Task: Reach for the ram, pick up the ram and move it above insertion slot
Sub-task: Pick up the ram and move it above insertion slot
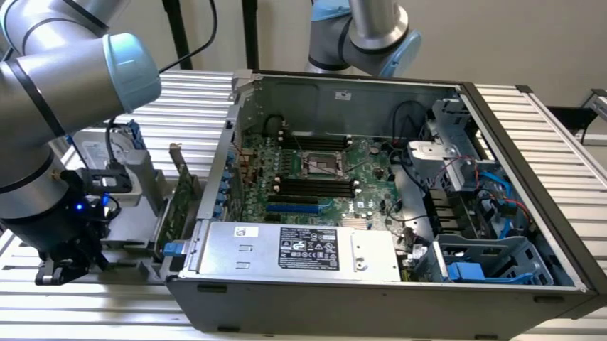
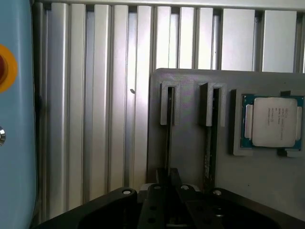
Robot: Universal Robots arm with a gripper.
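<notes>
The ram (image 2: 168,143) is seen edge-on as a thin dark strip standing in one groove of a grey holder (image 2: 188,152). My gripper (image 2: 168,179) is over the strip's near end, its black fingers drawn close on either side of it. In the exterior view the gripper (image 1: 62,271) hangs low at that view's left, by the holder (image 1: 128,249) beside the open computer case. The black memory slots (image 1: 313,188) lie on the green motherboard inside the case, well away from the gripper.
A second thin board edge (image 2: 208,157) fills the neighbouring groove, and a processor chip (image 2: 271,121) lies in a pocket of the holder. A larger green card (image 1: 175,195) stands upright beside the case wall (image 1: 223,163). Another arm (image 1: 365,35) rises behind the case.
</notes>
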